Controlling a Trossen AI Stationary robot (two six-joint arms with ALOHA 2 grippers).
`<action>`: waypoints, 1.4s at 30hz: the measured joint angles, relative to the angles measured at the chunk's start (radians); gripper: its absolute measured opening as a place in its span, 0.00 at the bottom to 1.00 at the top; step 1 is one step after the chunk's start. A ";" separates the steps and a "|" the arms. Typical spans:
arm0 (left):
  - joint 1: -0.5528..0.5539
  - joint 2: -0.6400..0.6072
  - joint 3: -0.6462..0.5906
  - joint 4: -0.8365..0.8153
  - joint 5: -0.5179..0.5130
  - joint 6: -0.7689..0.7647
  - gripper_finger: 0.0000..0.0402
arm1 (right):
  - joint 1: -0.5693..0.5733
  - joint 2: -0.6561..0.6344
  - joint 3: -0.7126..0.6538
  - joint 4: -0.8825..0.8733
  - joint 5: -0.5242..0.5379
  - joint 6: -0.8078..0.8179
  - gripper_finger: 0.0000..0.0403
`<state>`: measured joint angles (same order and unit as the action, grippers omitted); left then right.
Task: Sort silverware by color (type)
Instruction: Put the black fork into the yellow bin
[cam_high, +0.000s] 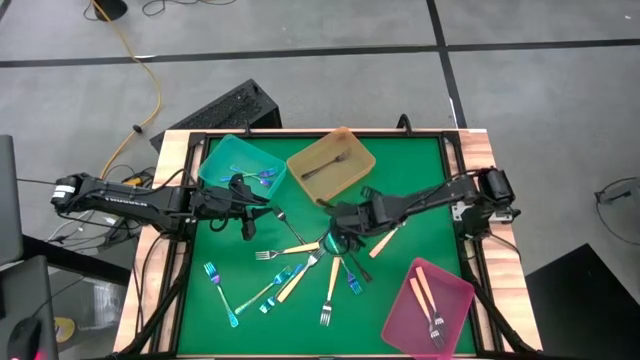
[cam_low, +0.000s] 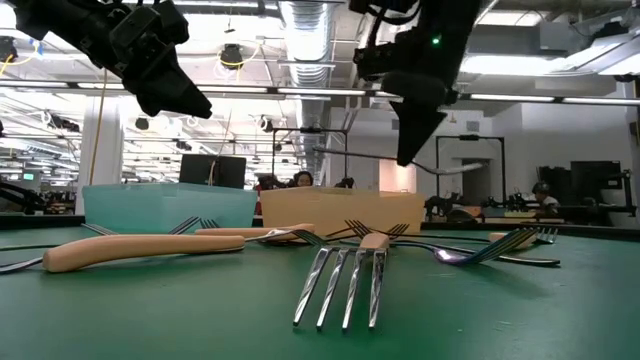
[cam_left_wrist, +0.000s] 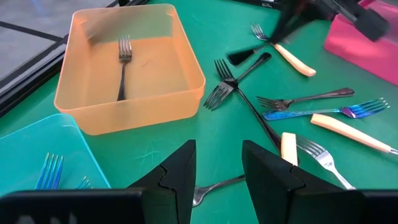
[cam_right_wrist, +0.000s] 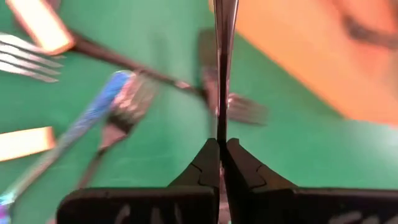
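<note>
Right gripper (cam_right_wrist: 219, 163) hangs above mid-table, its jaws pressed together on a thin dark grey fork (cam_right_wrist: 222, 56) whose shaft runs straight out from the tips. Judged step: carrying a grey piece to its tray. Next move likely calls for travel over the amber tray's wall, then release clear of the rim.

Near edge of the green mat (cam_high: 400, 180): loose silverware (cam_high: 300, 275) in a scatter, some pieces crossing. Slim forks with iridescent blue handles, others with smooth cream handles and bright steel tines. Near right, the pink tray (cam_high: 455, 300), translucent plastic, rectangular, holds cream-handled pieces.

Mid-table, just past the scatter, two dark grey forks (cam_left_wrist: 239, 81) lie crossed, matte and narrow.

Left gripper (cam_left_wrist: 217, 177) sits at the left, beside the teal tray, fingers apart with nothing between them; it waits.

Far side: the amber tray (cam_left_wrist: 74, 93), translucent with rounded corners, holds one grey fork (cam_left_wrist: 123, 65) lying flat. Left of it, touching or nearly so, the teal tray (cam_high: 215, 165) holds blue pieces.

Most of the sorting looks undone.
</note>
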<state>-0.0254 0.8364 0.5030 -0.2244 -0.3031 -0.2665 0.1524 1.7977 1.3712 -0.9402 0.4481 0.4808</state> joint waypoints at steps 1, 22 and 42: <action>0.000 0.000 0.000 0.000 0.000 0.000 0.28 | -0.011 0.000 0.009 -0.006 0.022 -0.033 0.07; 0.000 0.000 0.000 -0.020 -0.063 0.013 0.28 | -0.400 0.003 0.094 0.260 0.168 -0.951 0.07; 0.000 0.000 0.000 -0.040 -0.077 0.013 0.28 | -0.553 0.006 0.062 0.435 -0.242 -1.087 0.07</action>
<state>-0.0250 0.8360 0.5030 -0.2646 -0.3805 -0.2531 -0.4009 1.8042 1.4330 -0.5053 0.2057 -0.6063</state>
